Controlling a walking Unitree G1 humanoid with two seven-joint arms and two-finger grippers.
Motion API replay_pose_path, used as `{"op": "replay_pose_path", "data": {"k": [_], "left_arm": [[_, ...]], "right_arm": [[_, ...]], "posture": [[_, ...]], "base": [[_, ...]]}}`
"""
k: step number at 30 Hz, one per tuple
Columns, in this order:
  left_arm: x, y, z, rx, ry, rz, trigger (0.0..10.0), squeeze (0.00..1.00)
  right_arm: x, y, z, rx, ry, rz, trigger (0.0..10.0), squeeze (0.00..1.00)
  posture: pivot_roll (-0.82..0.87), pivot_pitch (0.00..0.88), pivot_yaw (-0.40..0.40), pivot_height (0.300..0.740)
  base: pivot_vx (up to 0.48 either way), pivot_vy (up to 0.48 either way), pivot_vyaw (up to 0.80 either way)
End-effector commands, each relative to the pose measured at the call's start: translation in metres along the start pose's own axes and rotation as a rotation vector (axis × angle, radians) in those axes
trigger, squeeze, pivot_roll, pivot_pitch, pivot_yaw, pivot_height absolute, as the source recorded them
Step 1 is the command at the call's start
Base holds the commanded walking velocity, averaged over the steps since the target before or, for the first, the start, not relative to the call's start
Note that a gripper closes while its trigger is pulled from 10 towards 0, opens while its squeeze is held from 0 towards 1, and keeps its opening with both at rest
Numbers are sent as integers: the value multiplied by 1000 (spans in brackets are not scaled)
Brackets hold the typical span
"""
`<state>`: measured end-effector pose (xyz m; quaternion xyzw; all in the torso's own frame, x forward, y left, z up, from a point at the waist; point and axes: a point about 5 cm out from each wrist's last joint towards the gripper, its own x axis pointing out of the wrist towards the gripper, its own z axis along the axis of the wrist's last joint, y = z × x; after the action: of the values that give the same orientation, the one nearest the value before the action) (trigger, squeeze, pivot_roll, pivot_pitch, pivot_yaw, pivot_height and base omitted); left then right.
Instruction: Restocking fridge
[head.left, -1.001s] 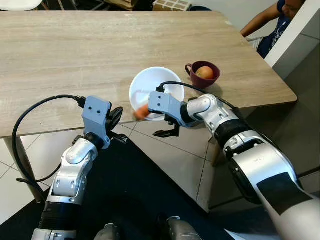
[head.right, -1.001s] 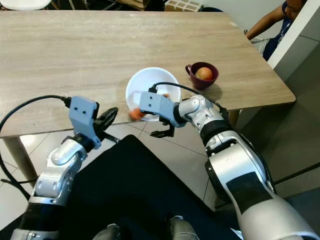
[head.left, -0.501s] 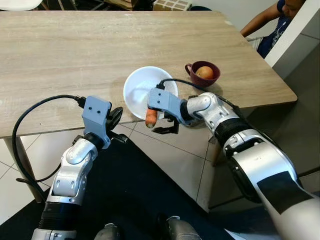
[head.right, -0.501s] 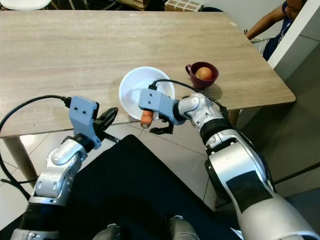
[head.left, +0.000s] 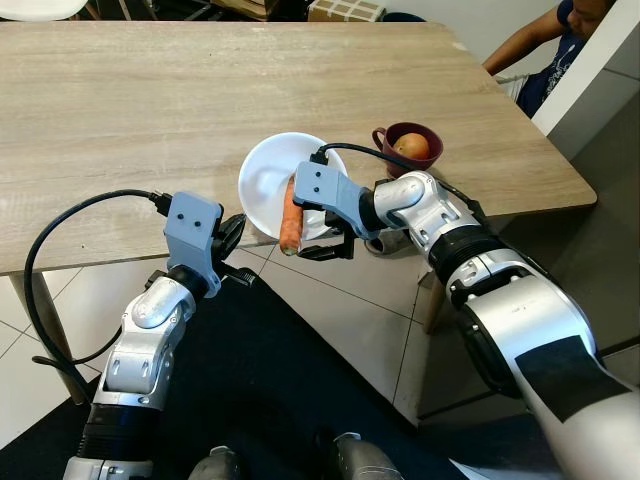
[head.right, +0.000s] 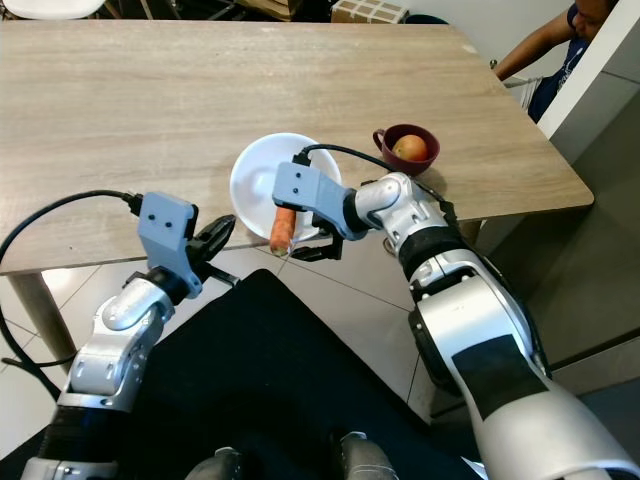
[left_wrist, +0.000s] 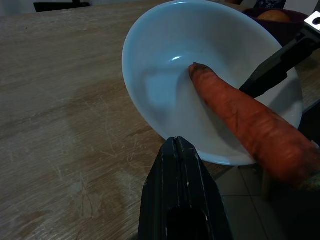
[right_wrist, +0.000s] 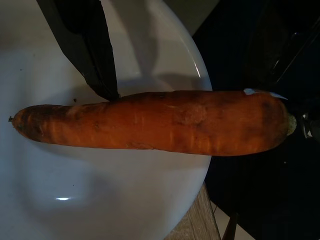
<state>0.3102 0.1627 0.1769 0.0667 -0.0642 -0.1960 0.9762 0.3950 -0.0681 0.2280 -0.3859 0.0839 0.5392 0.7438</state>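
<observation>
Now lying lengthwise across the white bowl (head.left: 262, 180), thin tip inside, thick end overhanging the near rim past the near edge of the wooden table (head.left: 120, 110): carrot (head.left: 290, 215), a second ago hanging blurred at the rim, half a second ago pointing down off the edge. Bowl also sliding left a little over the same span. Right gripper (head.left: 325, 232) open at the carrot, fingers spread along its length, one black finger (right_wrist: 82, 42) pressing its side; not clamped, though the contact is partly hidden. Meaning for the task: carrot getting loaded into the bowl for carrying to the fridge, not yet settled. Left gripper (head.left: 230, 238) waiting just beside the near edge, fingers (left_wrist: 180, 200) pressed together, gripping nothing. Sitting untouched to the right: maroon cup (head.left: 408, 147) with a round fruit. No brands, labels or writing readable anywhere.
</observation>
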Motion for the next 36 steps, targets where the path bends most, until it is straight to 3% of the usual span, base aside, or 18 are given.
{"op": "replay_pose_path", "data": {"k": [1, 9, 10, 11, 13, 14, 15, 36], "left_arm": [[-3, -2, -2, 11, 16, -14, 10000, 0], [-2, -2, -2, 12, 16, -15, 10000, 0], [-2, -2, -2, 12, 16, -15, 10000, 0], [-2, -2, -2, 12, 16, -15, 10000, 0], [-2, -2, -2, 11, 14, -16, 10000, 0], [-2, -2, -2, 11, 14, -16, 10000, 0], [-2, -2, -2, 10, 14, -16, 10000, 0], [-3, -2, -2, 7, 15, -17, 10000, 0]], "right_arm": [[0, 1, 1, -6, -3, 14, 10000, 0], [-4, -4, 7, 0, -22, 10, 10000, 0], [-4, -4, 7, 0, -21, 10, 4510, 0], [-4, -4, 7, 0, -21, 10, 4510, 0], [-4, -4, 6, 2, -20, 12, 863, 0], [-4, -4, 6, 2, -20, 13, 863, 0], [-4, -4, 6, 5, -21, 16, 0, 0], [-8, -4, 6, 32, -32, 66, 0, 0]], "posture": [[-37, 173, -97, 740], [-38, 171, -95, 740], [-38, 170, -96, 740], [-38, 170, -96, 740], [-39, 172, -96, 740], [-38, 172, -96, 740], [-38, 173, -96, 740], [-38, 176, -96, 740]], "base": [[0, 0, 0], [0, 0, 0], [0, 0, 0], [0, 0, 0], [0, 0, 0], [0, 0, 0], [0, 0, 0], [0, 0, 0]]}}
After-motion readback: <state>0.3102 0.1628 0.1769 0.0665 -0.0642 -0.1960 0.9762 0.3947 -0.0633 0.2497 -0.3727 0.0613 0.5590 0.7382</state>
